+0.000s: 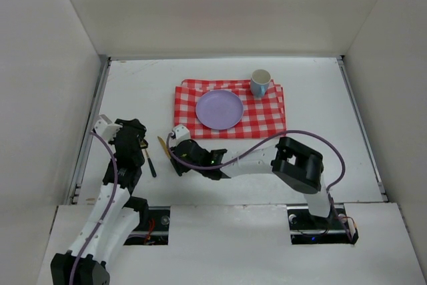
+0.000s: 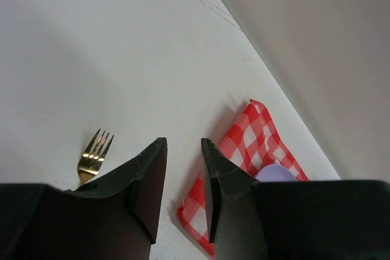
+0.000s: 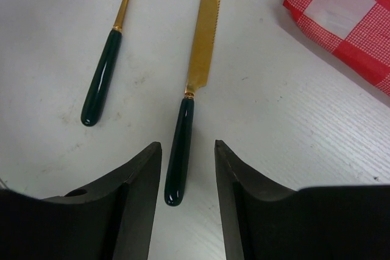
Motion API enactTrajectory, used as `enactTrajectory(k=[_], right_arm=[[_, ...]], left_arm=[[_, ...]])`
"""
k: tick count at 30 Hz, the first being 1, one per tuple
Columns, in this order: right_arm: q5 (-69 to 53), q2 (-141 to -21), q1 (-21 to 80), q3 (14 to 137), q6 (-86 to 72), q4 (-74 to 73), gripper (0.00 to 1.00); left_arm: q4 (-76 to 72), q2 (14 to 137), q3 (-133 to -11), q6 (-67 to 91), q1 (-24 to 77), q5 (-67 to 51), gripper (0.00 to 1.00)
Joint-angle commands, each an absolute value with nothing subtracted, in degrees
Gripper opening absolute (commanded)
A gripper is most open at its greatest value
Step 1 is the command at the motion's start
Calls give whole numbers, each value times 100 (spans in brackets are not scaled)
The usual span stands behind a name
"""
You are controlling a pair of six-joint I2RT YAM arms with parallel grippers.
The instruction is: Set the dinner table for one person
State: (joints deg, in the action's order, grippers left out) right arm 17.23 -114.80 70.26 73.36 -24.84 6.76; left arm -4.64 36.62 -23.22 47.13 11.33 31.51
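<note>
The white dinner table (image 1: pixel 327 138) carries a red-and-white checked cloth (image 1: pixel 267 117) with a lavender plate (image 1: pixel 219 110) and a blue mug (image 1: pixel 260 83) on it. A knife (image 3: pixel 194 71) with a gold blade and dark green handle lies on the table left of the cloth; its blade shows in the top view (image 1: pixel 162 143). A matching fork (image 3: pixel 105 71) lies beside it, also visible from above (image 1: pixel 151 163). My right gripper (image 3: pixel 187 145) is open low over the knife, its jaws either side of the handle's end. My left gripper (image 2: pixel 184 144) is open and empty beside the fork's tines (image 2: pixel 96 152).
White walls enclose the table on three sides. A metal rail (image 1: pixel 90 125) runs along the left edge, close to my left arm. The cloth's near corner (image 2: pixel 241 147) lies just right of my left gripper and shows at the right wrist view's top right (image 3: pixel 350 19).
</note>
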Motion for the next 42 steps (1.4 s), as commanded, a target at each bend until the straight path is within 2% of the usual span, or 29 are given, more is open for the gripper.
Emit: enactTrajectory(k=[1, 9, 11, 14, 16, 21, 26, 33, 38, 42], right_arm=[[1916, -11689, 7141, 7672, -2391, 598, 44], [2004, -12067, 7308, 7937, -2373, 246, 37], [2100, -12085, 7325, 7928, -2434, 124, 29], [2390, -11989, 7343, 7832, -2548, 9, 9], [2426, -11674, 7343, 7630, -2645, 140, 6], [2285, -10409, 7124, 6919, -2804, 711, 5], [2495, -9240, 6580, 5979, -2926, 677, 6], [2857, -7639, 5017, 4361, -3111, 308, 7], [2558, -7576, 4092, 4122, -2945, 308, 8], [2277, -8058, 3696, 4402, -2743, 290, 8]], left_arm=[[-457, 3630, -2215, 4878, 998, 3050, 27], [-536, 3498, -2083, 4966, 874, 2848, 28], [-589, 3515, -2074, 4966, 848, 2839, 28], [-563, 3472, -2066, 4966, 822, 2795, 28], [-589, 3437, -2022, 4975, 813, 2777, 29], [-615, 3516, -2004, 5019, 795, 2646, 30], [-861, 3778, -1925, 5027, 900, 2453, 31], [-1950, 4920, -1766, 5063, 1849, 2136, 31], [-2285, 5325, -1802, 4966, 2228, 2338, 31], [-2347, 5440, -1775, 4940, 2272, 2294, 31]])
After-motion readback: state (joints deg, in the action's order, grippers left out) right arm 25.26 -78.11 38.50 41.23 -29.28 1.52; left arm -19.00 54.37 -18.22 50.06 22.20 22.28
